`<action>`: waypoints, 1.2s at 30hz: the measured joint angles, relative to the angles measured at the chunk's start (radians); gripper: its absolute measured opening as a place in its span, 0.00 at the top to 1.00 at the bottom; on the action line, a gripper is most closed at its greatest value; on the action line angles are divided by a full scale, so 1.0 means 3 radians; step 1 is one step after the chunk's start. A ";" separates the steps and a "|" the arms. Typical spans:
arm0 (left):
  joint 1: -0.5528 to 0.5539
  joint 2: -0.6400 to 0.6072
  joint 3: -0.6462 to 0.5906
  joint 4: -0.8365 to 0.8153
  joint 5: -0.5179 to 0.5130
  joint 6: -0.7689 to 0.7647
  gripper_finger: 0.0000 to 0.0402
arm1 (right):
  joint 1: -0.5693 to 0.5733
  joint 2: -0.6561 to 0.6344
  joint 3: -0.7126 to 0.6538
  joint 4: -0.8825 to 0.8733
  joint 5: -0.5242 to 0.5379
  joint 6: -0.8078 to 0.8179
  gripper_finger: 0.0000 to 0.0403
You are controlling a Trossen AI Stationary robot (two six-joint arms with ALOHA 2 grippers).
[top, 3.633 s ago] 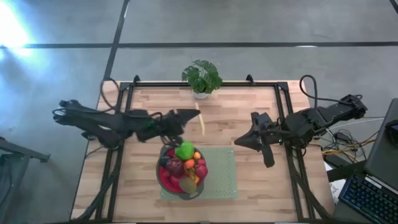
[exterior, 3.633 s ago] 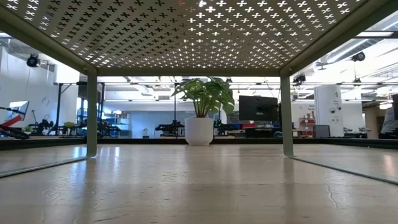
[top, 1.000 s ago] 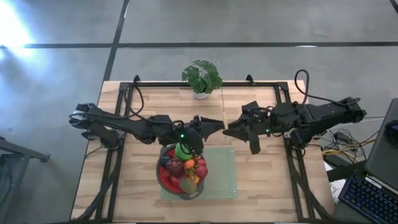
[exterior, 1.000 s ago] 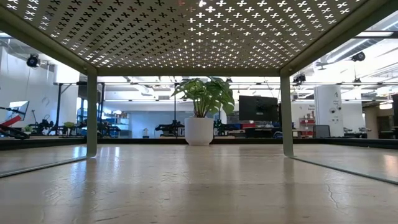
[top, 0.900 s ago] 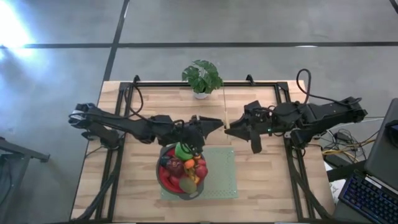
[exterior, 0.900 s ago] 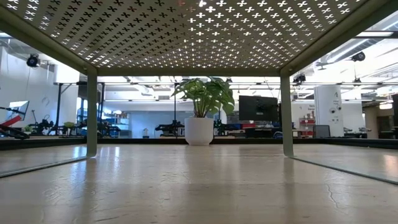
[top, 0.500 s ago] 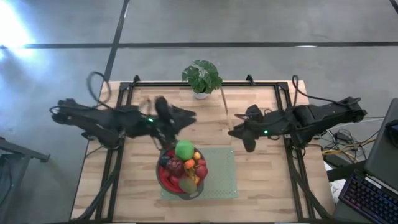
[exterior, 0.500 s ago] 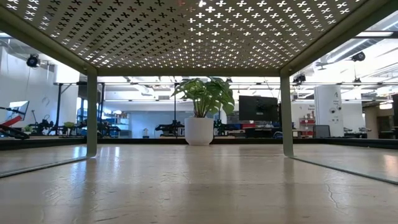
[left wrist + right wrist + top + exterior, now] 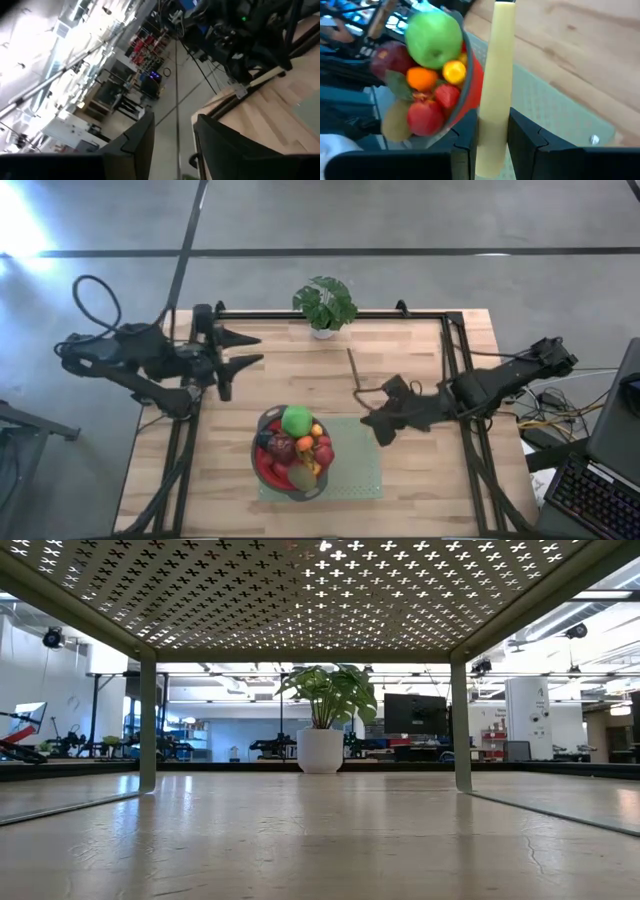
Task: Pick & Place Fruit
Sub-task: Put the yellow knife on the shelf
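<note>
The fruit (image 9: 295, 442) is piled in a red bowl (image 9: 262, 467) on a green mat (image 9: 355, 460) near the table's front middle; the right wrist view shows a green apple (image 9: 433, 37) on top. My right gripper (image 9: 375, 400) hangs right of the bowl, shut on a pale-handled knife (image 9: 355, 370). My left gripper (image 9: 248, 350) stands open at the table's far left, level, with nothing between its fingers (image 9: 135, 145). The low view shows neither arm. My right gripper pinches the knife's pale handle (image 9: 492, 107) between its two fingers, on the handle's two sides. The handle lies across the fingers and sticks out on their far side. The fingers slant down from the table's right. The knife is clear of the table; no blade shows.
A potted plant (image 9: 324, 304) stands at the far edge's middle, its white pot (image 9: 321, 752) on the wood. A black metal frame (image 9: 452, 360) runs round the tabletop. Bare wood lies left of the bowl and between the bowl and the plant.
My left gripper has drawn back from the knife at the table's middle toward the far left corner, rolling as it went. My right gripper has taken over the knife, sunk a little toward the near edge and tipped downward; the knife now slants instead of pointing at the far edge.
</note>
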 joint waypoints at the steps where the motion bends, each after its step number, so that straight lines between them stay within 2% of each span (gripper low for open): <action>1: 0.0000 -0.0042 0.0000 -0.0074 -0.0001 -0.0029 0.61 | 0.0045 0.0048 0.0006 -0.0025 0.0031 0.0103 0.83; 13: 0.0000 -0.0231 0.0000 -0.0304 0.0000 -0.0164 0.61 | 0.0421 0.0614 0.0064 -0.0103 0.0126 0.1202 0.83; 20: 0.0000 -0.0227 0.0000 -0.0321 0.0000 -0.0153 0.61 | 0.0540 0.1034 0.0411 -0.0132 0.0082 0.1460 0.83; 26: 0.0000 -0.0227 0.0000 -0.0341 0.0000 -0.0152 0.62 | 0.0644 0.1335 0.0780 -0.0616 0.0021 0.1843 0.83; 36: 0.0000 -0.0228 0.0000 -0.0371 0.0000 -0.0147 0.62 | 0.0739 0.1744 0.0992 -0.0631 -0.0110 0.2168 0.83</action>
